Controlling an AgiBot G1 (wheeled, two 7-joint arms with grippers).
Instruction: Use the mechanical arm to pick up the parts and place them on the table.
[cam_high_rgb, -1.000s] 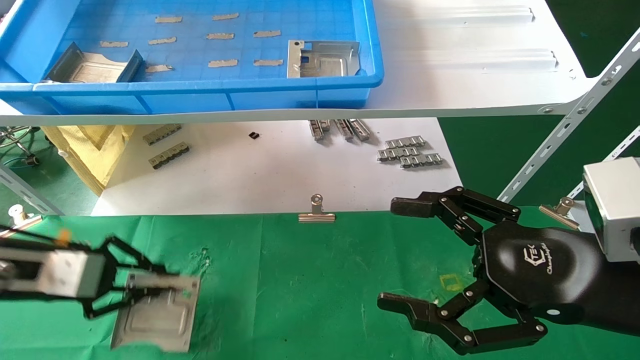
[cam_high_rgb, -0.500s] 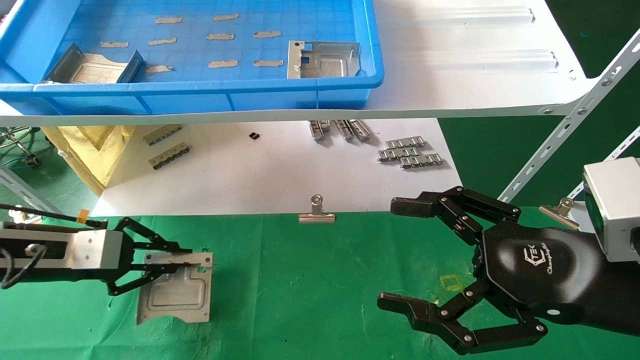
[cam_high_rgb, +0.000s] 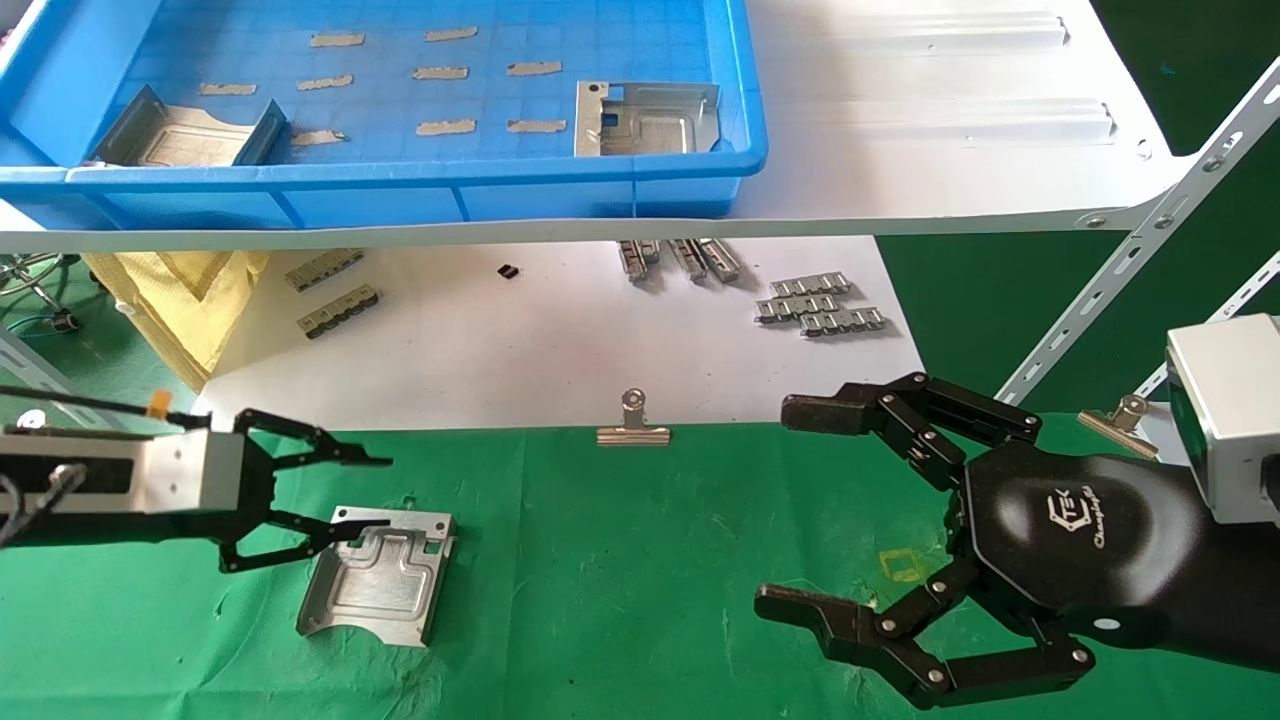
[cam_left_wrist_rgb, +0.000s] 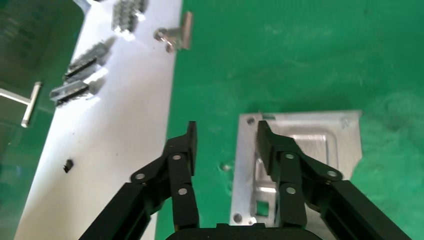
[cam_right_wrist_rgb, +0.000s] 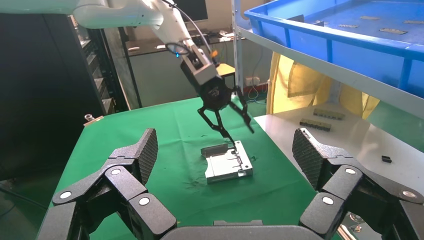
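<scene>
In the head view, the left gripper (cam_high_rgb: 355, 495) hangs over the left part of the tabletop (cam_high_rgb: 640, 560), its fingers (cam_high_rgb: 340, 458) partly open and holding nothing. One part (cam_high_rgb: 375, 580) lies flat on the green cloth just beside and under the lower finger, near the tabletop's left edge; whether that fingertip touches the plate's rim is hard to tell from here. Two more parts sit in the blue tray (cam_high_rgb: 700, 170) on the white shelf (cam_high_rgb: 950, 150) past the far edge: one (cam_high_rgb: 185, 135) at the tray's left end, another (cam_high_rgb: 645, 118) near its right end. A binder clip (cam_high_rgb: 633, 425) rests at the far edge of the green cloth, where it meets a white sheet (cam_high_rgb: 550, 340) carrying grey ridged strips (cam_high_rgb: 820, 302). The right gripper (cam_high_rgb: 790, 510), a black multi-finger hand, hovers over the right side of the tabletop with fingers spread and empty

In the left wrist view, the left gripper (cam_left_wrist_rgb: 225, 135) has its two black fingers (cam_left_wrist_rgb: 182, 155) apart; one is over bare cloth, the other over the part (cam_left_wrist_rgb: 305, 150) lying flat below it

In the right wrist view, the right gripper (cam_right_wrist_rgb: 225, 145) frames the scene with its open fingers (cam_right_wrist_rgb: 135, 160), while farther off the left gripper (cam_right_wrist_rgb: 227, 117) hangs just above the part (cam_right_wrist_rgb: 227, 162) on the green tabletop (cam_right_wrist_rgb: 150, 130)
</scene>
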